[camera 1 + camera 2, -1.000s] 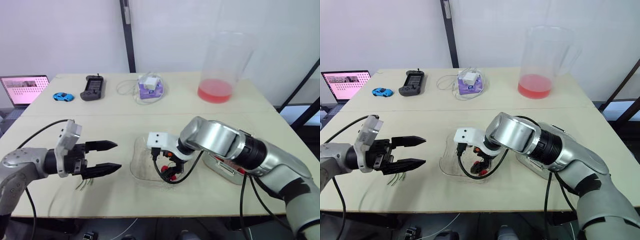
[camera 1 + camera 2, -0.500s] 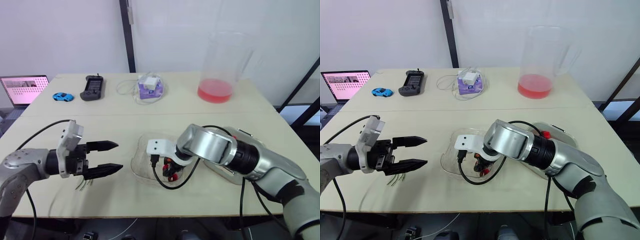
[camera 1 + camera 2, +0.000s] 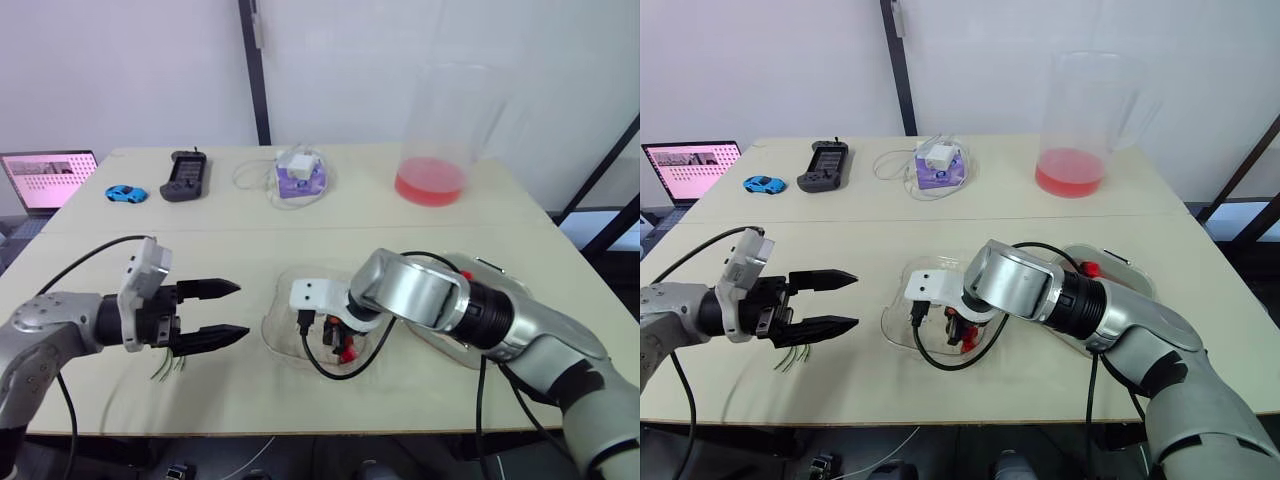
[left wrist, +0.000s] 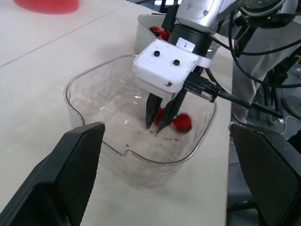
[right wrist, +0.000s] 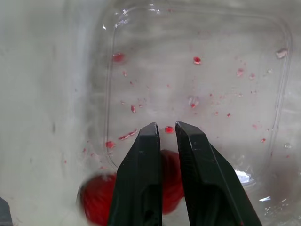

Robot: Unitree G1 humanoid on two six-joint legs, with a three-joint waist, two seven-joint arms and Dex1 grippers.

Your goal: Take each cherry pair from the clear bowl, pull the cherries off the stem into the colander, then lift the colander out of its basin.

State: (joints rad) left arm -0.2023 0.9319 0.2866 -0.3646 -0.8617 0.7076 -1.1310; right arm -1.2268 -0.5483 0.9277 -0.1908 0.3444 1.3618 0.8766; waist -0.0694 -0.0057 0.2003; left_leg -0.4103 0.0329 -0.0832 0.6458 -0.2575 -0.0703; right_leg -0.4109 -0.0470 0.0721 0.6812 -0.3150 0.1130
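The clear bowl [image 3: 283,300] sits mid-table, smeared with red juice. My right gripper [image 4: 155,126] reaches down into it, its fingers drawn nearly together around a red cherry pair [image 4: 180,121]. In the right wrist view the gripper [image 5: 167,126] has only a narrow gap between its fingers, and the cherries [image 5: 96,203] lie under them. The stem is hidden. My left gripper [image 3: 240,310] hovers open to the left of the bowl, holding nothing. The colander in its basin [image 3: 1110,268] stands to the right behind my right arm, with cherries [image 4: 157,32] in it.
Loose stems [image 3: 168,368] lie on the table below my left gripper. Along the far side stand a tall pitcher of red liquid [image 3: 432,180], a purple box with a charger [image 3: 300,172], a game controller [image 3: 186,175], a blue toy car [image 3: 126,193] and a laptop [image 3: 45,180].
My right gripper's fingers have closed together inside the bowl and dropped lower onto the cherries. The left gripper has stayed open in about the same place.
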